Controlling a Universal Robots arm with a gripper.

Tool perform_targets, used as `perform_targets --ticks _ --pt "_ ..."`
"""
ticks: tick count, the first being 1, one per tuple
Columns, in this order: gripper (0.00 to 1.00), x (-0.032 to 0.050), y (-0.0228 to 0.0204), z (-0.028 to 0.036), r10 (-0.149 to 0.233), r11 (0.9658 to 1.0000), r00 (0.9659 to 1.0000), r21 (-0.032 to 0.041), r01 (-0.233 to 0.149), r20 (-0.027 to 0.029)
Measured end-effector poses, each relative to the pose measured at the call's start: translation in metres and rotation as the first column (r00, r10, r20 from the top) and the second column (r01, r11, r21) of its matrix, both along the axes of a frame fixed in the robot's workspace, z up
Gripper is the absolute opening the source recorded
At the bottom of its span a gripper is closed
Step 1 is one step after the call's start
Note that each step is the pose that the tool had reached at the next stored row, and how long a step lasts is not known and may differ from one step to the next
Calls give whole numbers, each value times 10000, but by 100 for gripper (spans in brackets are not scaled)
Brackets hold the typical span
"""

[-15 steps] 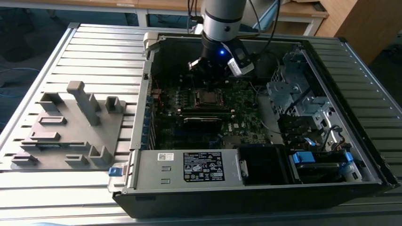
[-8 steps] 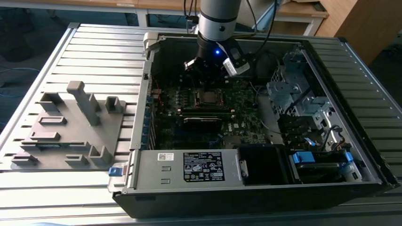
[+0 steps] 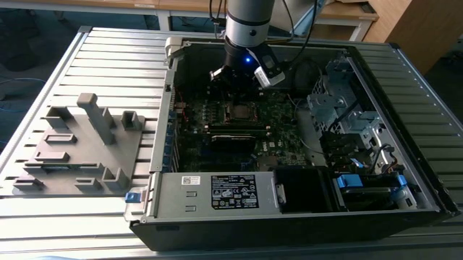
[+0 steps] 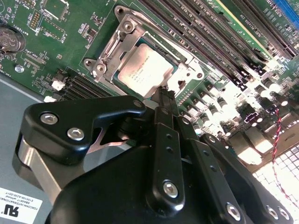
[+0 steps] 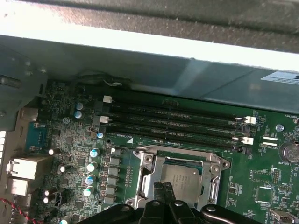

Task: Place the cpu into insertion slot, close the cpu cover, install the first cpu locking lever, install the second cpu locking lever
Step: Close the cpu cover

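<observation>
Black-linked gripper point(image 4: 164, 93) hangs with its fingers drawn together, tips at the edge of the thin square silvery cpu point(image 4: 142, 70).
We see that cpu seated in the small metal-rimmed insertion slot point(image 3: 229, 112), the silvery windowed cpu cover point(image 4: 112, 49) lying flat around it; long black memory slots point(image 5: 173, 123) run beside, on the green motherboard point(image 5: 261, 186) inside the open black computer case point(image 3: 289, 227).
</observation>
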State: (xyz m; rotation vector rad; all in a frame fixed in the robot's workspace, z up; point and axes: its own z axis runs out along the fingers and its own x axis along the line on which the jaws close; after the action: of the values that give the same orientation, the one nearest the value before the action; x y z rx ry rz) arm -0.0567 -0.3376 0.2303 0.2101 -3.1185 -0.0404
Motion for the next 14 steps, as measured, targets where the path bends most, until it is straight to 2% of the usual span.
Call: perform_targets --ticks 6,11,14 --pt "11 -2 0 -9 -4 10000 10000 -2 4 17" --pt "11 -1 0 -14 -156 9999 9999 -3 156 17" --pt "11 -1 0 -15 -395 9992 9992 -4 395 17"
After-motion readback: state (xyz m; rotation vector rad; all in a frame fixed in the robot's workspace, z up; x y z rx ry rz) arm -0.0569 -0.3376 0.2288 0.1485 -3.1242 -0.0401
